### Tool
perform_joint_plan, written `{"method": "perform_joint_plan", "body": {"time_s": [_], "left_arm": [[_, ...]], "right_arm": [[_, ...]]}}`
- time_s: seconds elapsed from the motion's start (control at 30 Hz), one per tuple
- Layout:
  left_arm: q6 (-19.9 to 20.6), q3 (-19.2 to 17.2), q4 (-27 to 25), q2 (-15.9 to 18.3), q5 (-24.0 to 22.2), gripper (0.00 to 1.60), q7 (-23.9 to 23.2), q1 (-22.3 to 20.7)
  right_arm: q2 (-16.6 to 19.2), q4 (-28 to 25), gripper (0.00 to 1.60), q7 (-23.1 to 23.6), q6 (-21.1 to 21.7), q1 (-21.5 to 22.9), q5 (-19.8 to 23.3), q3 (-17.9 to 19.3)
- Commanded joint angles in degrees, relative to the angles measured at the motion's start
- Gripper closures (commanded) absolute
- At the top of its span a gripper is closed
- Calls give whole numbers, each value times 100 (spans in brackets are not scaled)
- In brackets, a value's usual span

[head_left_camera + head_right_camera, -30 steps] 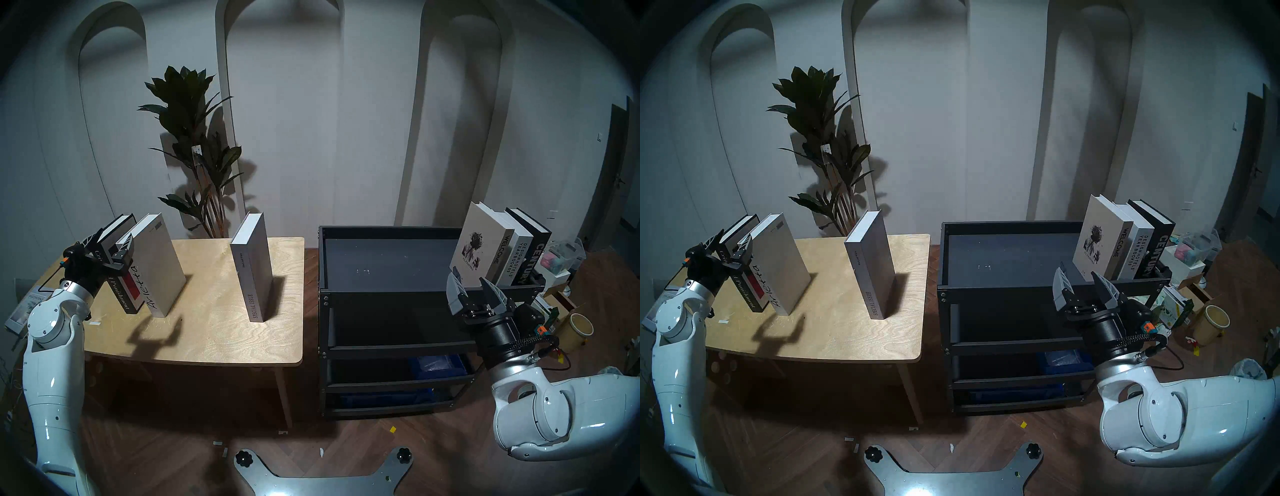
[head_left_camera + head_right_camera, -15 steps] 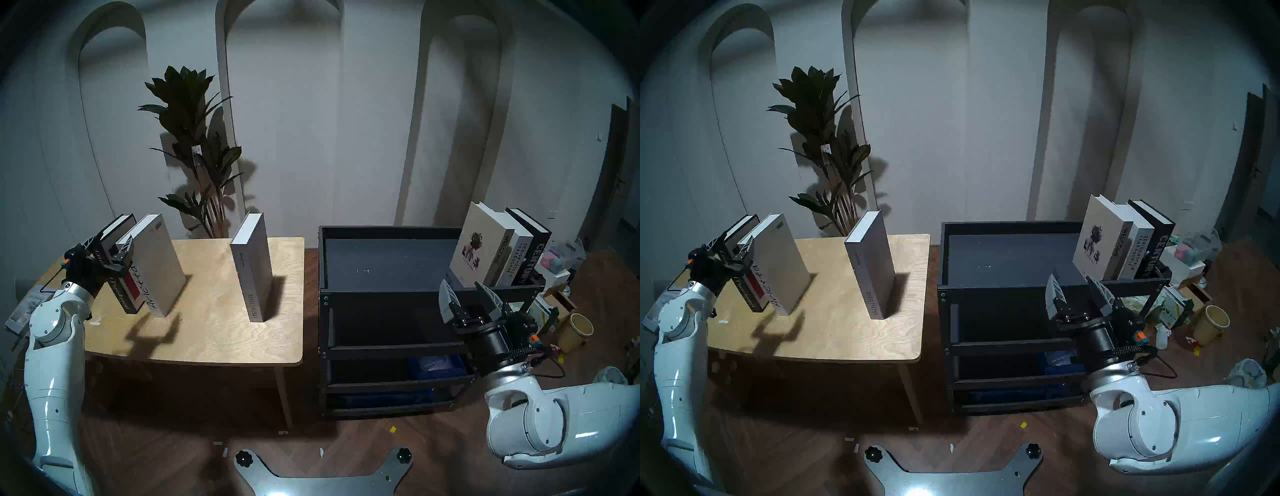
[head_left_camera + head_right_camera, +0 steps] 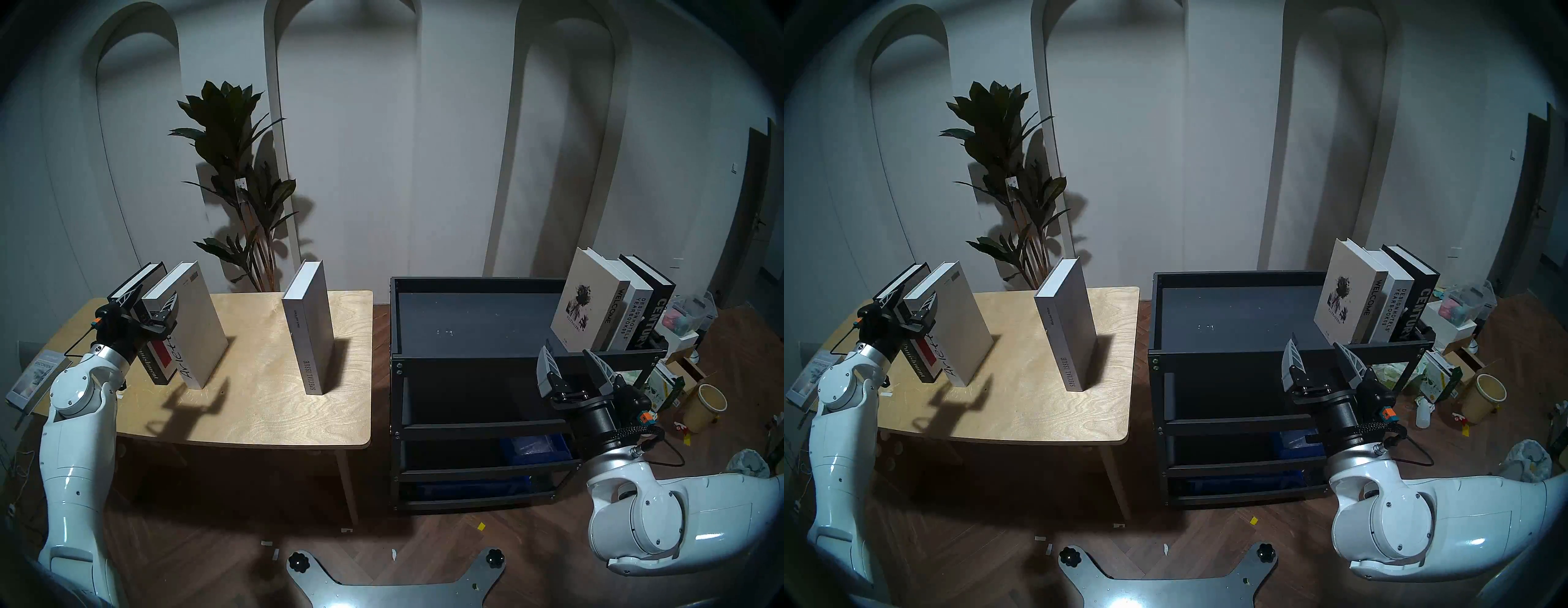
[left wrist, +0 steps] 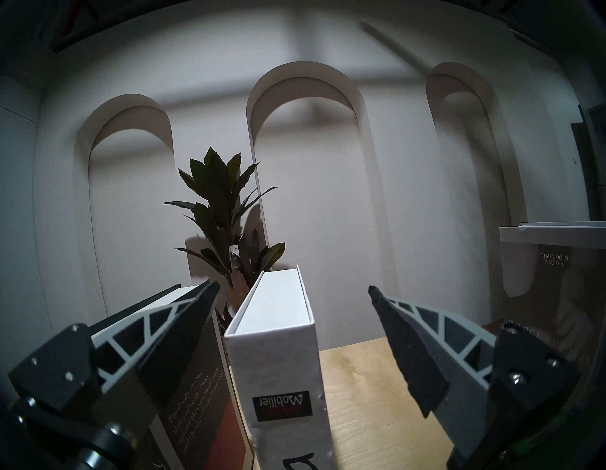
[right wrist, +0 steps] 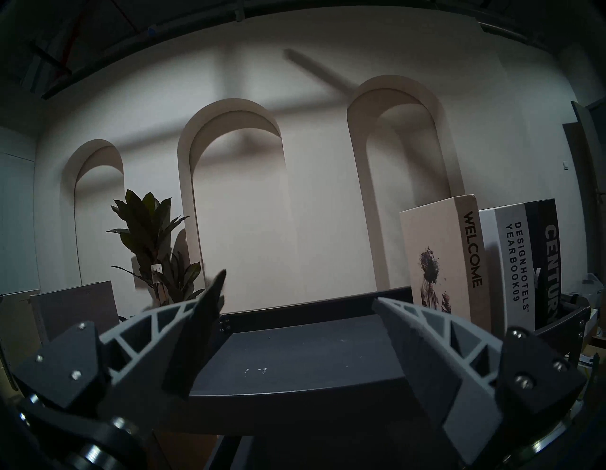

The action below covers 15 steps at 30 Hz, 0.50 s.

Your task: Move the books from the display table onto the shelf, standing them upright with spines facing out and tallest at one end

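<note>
On the display table (image 3: pixel 271 407) three books stand: black Crime and Punishment (image 3: pixel 149 366), white Arietta (image 3: pixel 199 327) leaning against it, and grey Special Issue (image 3: pixel 309 327) alone. My left gripper (image 3: pixel 149 300) is open, its fingers either side of Arietta's upper spine (image 4: pixel 278 354); the left finger (image 4: pixel 183 331) lies over the black book, and a gap shows on the right. Welcome (image 3: pixel 589 305), Designhotels Yearbook (image 3: pixel 634 316) and Century (image 3: pixel 653 314) stand upright at the right end of the shelf (image 3: pixel 466 356). My right gripper (image 3: pixel 566 352) hangs open and empty before the shelf's front rim.
A tall potted plant (image 3: pixel 237 170) stands behind the table. A thin grey Discontent book (image 3: pixel 36 378) lies left of my left arm. Blue bins (image 3: pixel 534 448) sit on a lower tier. Boxes and a yellow bucket (image 3: pixel 706 407) clutter the floor at the right.
My left gripper has shifted right, from around the black book to around Arietta. My right gripper has drawn back and down from the Welcome book, staying open.
</note>
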Motion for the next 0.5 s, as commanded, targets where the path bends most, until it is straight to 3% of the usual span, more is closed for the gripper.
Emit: {"method": "perform_joint_plan", "body": {"time_s": [0.0,0.47], "left_arm": [[-162,30,131,140,25,0,2,-383],[-190,245,460,86,-45,0,-55,-626]], "right_arm": [[-232,17,0,-214,170,95,-36,91],[-408,177,0,-322,364,162,-54,63]]}}
